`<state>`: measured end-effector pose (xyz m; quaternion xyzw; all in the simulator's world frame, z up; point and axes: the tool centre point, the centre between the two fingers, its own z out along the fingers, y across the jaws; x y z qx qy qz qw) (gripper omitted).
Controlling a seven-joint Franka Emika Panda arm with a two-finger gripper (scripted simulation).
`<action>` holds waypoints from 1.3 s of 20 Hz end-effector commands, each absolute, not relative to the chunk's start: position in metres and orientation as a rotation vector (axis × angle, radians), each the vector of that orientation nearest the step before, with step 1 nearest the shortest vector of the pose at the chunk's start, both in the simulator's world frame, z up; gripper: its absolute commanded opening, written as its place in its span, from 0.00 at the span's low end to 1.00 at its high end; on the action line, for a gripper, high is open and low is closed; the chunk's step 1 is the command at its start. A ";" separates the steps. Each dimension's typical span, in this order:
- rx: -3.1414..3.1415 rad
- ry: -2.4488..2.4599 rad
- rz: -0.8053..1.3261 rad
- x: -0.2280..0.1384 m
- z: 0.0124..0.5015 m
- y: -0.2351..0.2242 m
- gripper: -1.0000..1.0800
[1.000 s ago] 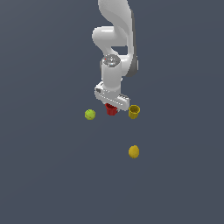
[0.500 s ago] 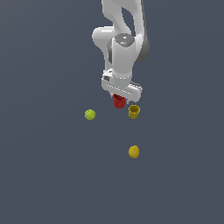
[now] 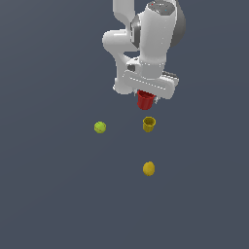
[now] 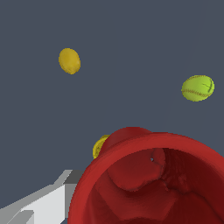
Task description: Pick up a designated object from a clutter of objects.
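The small glossy red tapered plastic cup [image 4: 151, 179] fills the lower right of the wrist view, open rim toward the camera, with one pale grey finger [image 4: 41, 203] just beside its wall. In the exterior view it hangs below the white gripper [image 3: 146, 97], clear of the dark grey tabletop [image 3: 48, 194]; the fingers seem clamped on its rim, though the hand hides the contact.

Just below the red cup in the exterior view stands the yellow-ochre cup [image 3: 149, 124]. The lime-green ball [image 3: 100, 127] lies toward that view's left of the red cup. The yellow lemon-shaped ovoid [image 3: 149, 168] sits well below it.

The likely risk is slippage. Glossy tapered plastic held by its edge could twist loose under a quick swing and drop onto the ochre cup.
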<state>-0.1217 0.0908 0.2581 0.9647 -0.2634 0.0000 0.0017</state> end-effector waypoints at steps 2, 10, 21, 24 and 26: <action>3.028 -0.827 0.001 -0.119 0.290 0.109 0.00; 3.029 -0.826 0.000 -0.109 0.363 0.152 0.00; 3.030 -0.828 0.000 -0.098 0.425 0.188 0.00; 3.030 -0.828 0.000 -0.096 0.433 0.193 0.00; 3.030 -0.828 0.000 -0.095 0.436 0.195 0.00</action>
